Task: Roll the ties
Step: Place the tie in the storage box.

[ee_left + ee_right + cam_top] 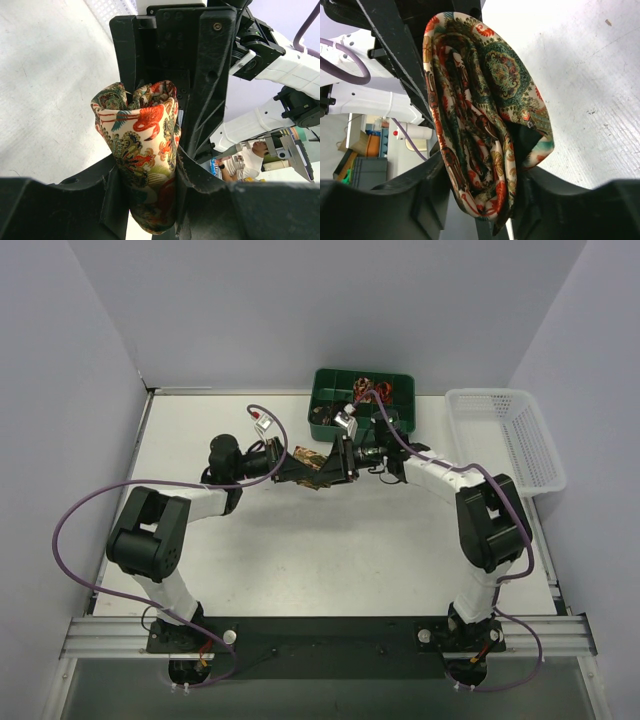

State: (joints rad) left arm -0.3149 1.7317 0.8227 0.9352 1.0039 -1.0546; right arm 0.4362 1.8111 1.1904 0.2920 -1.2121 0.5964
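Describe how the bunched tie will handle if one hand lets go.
The tie is probably floppy: its folds bulge and sag between the left hand and right hand. Its satiny surface suggests slippery fabric, so it would likely unroll once released.

A robotics lab bench: plain white walls (300,300) box in a table (350,560) edged with aluminium rail (100,637).

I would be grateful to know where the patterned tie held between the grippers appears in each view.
Top external: the tie is at centre, just below the green bin.
Left wrist: lower centre.
Right wrist: centre.
Shared landmark: the white table, beside it in every view.
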